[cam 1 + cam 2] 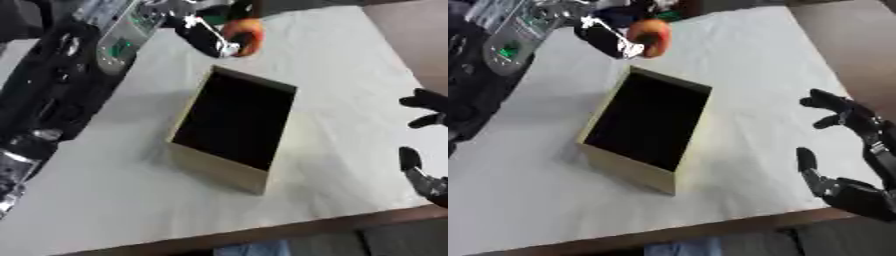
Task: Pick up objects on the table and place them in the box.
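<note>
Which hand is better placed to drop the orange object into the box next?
Left. The left hand has its fingers curled round the orange object, just beyond the box's far end. The right hand is open near the table's right edge, holding nothing.

One open-topped, tan cardboard box with a dark interior (233, 131) is shown on one white-covered bench (105, 200). One round orange object (650, 36) is seen beyond the box. Two black robot hands are counted: left hand (607, 39), right hand (852, 155).
</note>
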